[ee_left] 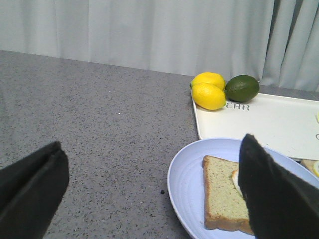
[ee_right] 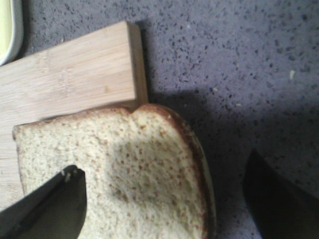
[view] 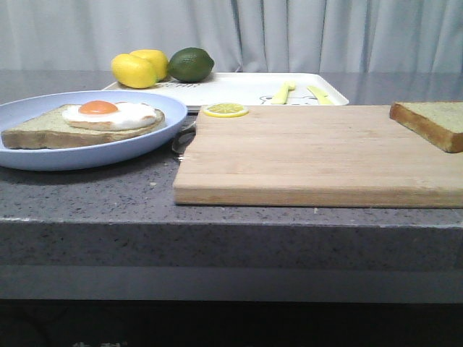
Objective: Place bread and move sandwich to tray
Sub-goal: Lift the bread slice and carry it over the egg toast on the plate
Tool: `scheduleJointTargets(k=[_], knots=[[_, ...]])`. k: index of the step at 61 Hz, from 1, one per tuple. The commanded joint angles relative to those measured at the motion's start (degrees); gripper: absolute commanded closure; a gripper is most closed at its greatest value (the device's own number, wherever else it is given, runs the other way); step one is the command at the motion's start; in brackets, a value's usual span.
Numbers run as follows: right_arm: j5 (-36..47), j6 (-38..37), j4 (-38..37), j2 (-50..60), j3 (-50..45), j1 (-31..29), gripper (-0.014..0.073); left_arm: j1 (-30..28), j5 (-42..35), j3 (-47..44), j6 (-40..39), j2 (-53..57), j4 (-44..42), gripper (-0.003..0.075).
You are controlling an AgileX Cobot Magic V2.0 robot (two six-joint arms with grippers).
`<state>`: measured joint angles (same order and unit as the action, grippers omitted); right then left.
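Bread [ee_right: 124,164]: bare slice on the far right corner of the cutting board [view: 318,155], crust edge overhanging the counter [view: 217,224], likely so a jaw can reach its side.
Right gripper [ee_right: 164,199]: jaws wide, 1 over the crumb, 1 out past the crust; straddling, not yet closed.
Sandwich base [view: 79,126]: 1 slice with fried egg [view: 108,112] on the blue plate [view: 43,155], left of the board, still untopped.
Left gripper [ee_left: 149,194]: jaws wide, holding nothing, hanging by the plate's rim.
Tray [view: 246,90]: behind the board, holding 2 lemons [view: 141,69] and 1 avocado [view: 190,63]; middle left free, I judge for the plate.
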<state>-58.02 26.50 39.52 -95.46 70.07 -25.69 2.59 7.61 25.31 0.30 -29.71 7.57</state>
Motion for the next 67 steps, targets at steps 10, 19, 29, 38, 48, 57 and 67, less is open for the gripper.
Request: scheduleJointTargets(k=[10, 19, 29, 38, 48, 57, 67], knots=[[-2.06, 1.40, 2.99, 0.55, 1.96, 0.41, -0.0049, 0.42, -5.01, 1.83, -0.30, -0.52, 0.56, 0.0049], [-2.75, 1.40, 3.06, 0.49, 1.96, 1.56, -0.0027, 0.42, -5.01, 1.83, -0.30, -0.52, 0.56, 0.0049], [-4.85, 1.40, 3.28, 0.49, 1.96, 1.71, 0.0253, 0.42, -5.01, 1.83, -0.30, -0.52, 0.56, 0.0049], [-5.87, 1.40, 4.59, 0.93, 2.09, 1.71, 0.0624, 0.42, -5.01, 1.83, -0.30, -0.52, 0.56, 0.0049], [-5.45, 1.30, 6.10, 4.04, 2.26, 1.71, 0.0652, 0.42, -5.01, 1.83, -0.30, -0.52, 0.56, 0.0049], [-5.50, 1.30, 12.15, 8.97, 2.26, 1.71, 0.0652, 0.42, -5.01, 1.83, -0.30, -0.52, 0.56, 0.0049], [-7.88, 1.35, 27.60, 13.78, 2.26, 3.66, 0.0652, 0.42, -5.01, 1.83, -0.30, -0.52, 0.56, 0.0049]])
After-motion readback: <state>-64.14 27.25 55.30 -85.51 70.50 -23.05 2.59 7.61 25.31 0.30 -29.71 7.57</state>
